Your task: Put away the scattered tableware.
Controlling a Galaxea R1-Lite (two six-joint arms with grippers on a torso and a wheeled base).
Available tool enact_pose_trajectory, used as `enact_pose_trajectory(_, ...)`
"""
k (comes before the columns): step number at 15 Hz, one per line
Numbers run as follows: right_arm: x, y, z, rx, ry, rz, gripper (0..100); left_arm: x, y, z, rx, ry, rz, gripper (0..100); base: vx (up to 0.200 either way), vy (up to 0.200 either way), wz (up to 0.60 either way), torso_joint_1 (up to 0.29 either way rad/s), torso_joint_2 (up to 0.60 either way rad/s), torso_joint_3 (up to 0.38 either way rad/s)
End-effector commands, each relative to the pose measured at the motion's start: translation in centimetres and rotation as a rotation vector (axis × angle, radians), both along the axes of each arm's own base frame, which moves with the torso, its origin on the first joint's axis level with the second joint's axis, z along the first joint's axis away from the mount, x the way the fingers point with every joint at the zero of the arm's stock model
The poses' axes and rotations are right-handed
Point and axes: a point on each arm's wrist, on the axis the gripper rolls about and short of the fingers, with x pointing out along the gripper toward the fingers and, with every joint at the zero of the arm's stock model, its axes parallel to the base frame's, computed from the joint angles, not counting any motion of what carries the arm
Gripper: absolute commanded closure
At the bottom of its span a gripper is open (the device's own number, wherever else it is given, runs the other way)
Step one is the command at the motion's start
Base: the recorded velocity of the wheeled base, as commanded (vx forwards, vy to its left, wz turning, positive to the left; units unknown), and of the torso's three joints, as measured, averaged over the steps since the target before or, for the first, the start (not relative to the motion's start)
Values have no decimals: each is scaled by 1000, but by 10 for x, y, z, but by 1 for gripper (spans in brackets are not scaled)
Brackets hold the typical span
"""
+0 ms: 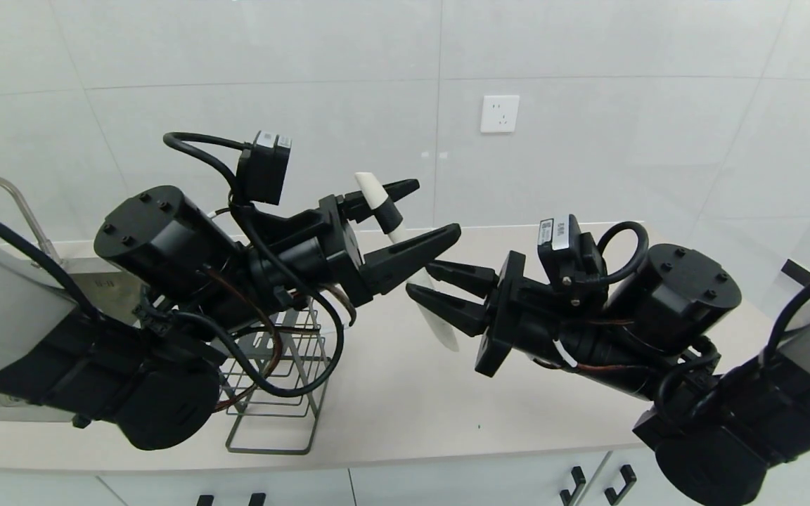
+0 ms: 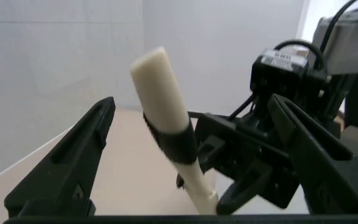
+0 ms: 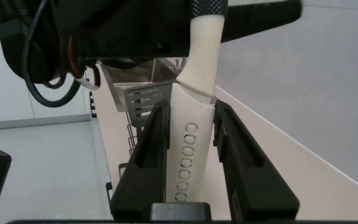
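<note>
Closest up, my two grippers meet tip to tip above the counter (image 1: 412,400), with the knife (image 1: 382,199) passing through both. Its cream handle carries a black band, and its white blade has a row of holes.

My right gripper (image 1: 420,280) is clamped on the blade, with a finger pressed against each long edge. My left gripper (image 1: 434,209) stands wide around the handle. Its fingers (image 2: 73,168) are well apart and neither one seems to press on the handle, so the weight is on my right side alone.

I read this as the middle of a hand-to-hand pass, with the stowing step not yet begun. The wire rack (image 1: 285,414) stands on the near left of the counter, under my left arm, and is the likely place for the knife. If so, the next move calls for my left fingers to close squarely on the black band. My right should slacken only once that hold is firm, or else the knife drops.

The knife's long axis runs steeply, close to upright. The handle end points up and leans to the far left, while the blade end points down and to the near right, toward the counter. It appears to hang clear of the surface. That suits a blade-first descent into the rack, given only a small tilt to bring it plumb.
</note>
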Motion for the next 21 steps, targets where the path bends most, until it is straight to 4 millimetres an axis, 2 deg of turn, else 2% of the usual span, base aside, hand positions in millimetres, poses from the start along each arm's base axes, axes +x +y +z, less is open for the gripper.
enact_pose_trajectory(1,0,0,1,2,-4,1,100,-1,-4,7,-19,-18,-14,0,0,0,0,0,0,0)
enact_pose_trajectory(2,0,0,1,3,-5,-1,100,-1,-5,8,-21,-22,-16,0,0,0,0,0,0,0)
enact_pose_trajectory(3,1,1,4,10,-13,-1,100,-1,-5,9,-23,-21,-17,100,0,0,0,0,0,0)
enact_pose_trajectory(6,7,4,13,41,-45,-6,100,-1,-5,9,-23,-25,-17,100,0,0,0,0,0,0)
enact_pose_trajectory(14,9,-1,10,28,-48,-24,100,-1,-3,12,-48,-20,36,100,0,0,0,0,0,0)
enact_pose_trajectory(15,8,-1,11,29,-48,-30,0,-1,-2,13,-52,-20,45,100,0,0,0,0,0,0)
enact_pose_trajectory(19,-5,-12,16,26,-45,-35,0,0,2,15,-55,-38,67,100,0,0,0,0,0,0)
enact_pose_trajectory(21,-30,-38,22,18,-19,-87,0,-3,8,23,-70,-64,97,100,0,0,0,0,0,0)
